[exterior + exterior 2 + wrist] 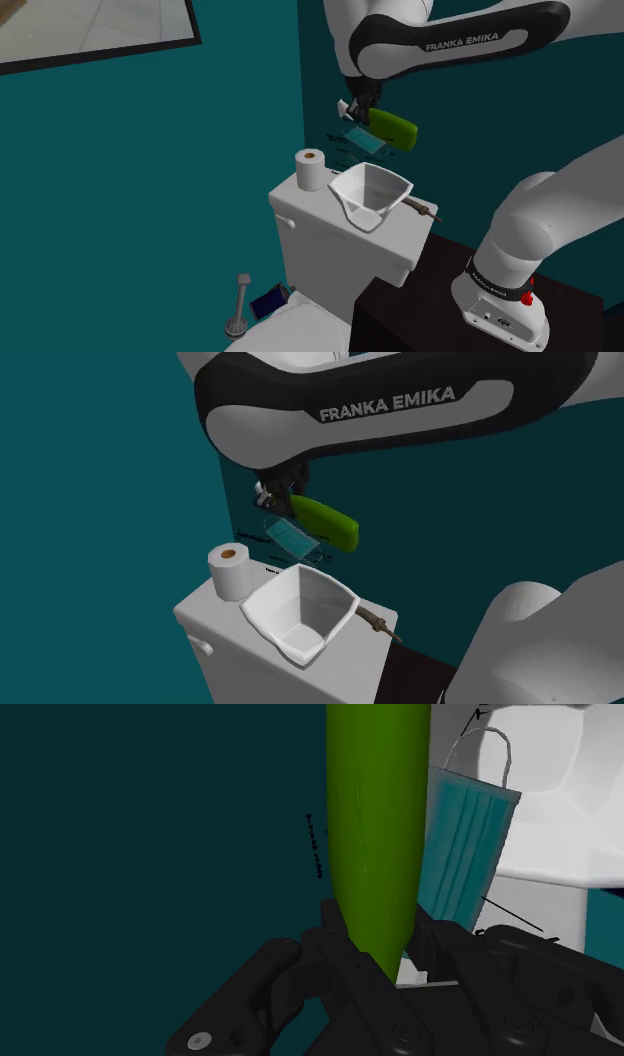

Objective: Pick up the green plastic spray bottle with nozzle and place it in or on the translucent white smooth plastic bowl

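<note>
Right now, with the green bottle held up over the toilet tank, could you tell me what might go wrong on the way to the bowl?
The gripper clasps the green bottle at its nozzle end, the long body jutting out sideways, so it could twist or slip. The face mask is just beneath it and might snag on the way down. The bowl sits at the front edge of the tank; a hard drop could tip it off.
</note>
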Robot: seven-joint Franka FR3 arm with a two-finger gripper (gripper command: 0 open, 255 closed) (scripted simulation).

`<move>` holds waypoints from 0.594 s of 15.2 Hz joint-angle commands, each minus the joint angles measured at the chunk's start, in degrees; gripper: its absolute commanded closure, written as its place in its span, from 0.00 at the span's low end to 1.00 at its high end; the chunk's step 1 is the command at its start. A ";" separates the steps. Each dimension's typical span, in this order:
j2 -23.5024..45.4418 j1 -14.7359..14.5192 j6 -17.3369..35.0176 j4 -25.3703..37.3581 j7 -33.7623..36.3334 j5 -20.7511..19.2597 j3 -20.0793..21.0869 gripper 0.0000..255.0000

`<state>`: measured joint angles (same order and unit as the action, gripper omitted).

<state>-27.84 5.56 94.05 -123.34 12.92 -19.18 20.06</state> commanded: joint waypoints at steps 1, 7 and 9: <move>-1.33 -1.17 -2.04 -0.12 1.87 1.43 1.80 1.00; -5.61 -4.62 -8.03 -0.38 7.09 6.08 6.89 1.00; -5.84 -4.80 -6.69 -2.05 7.59 6.26 6.98 1.00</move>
<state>-33.58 0.93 87.12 -124.89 20.02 -13.17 26.73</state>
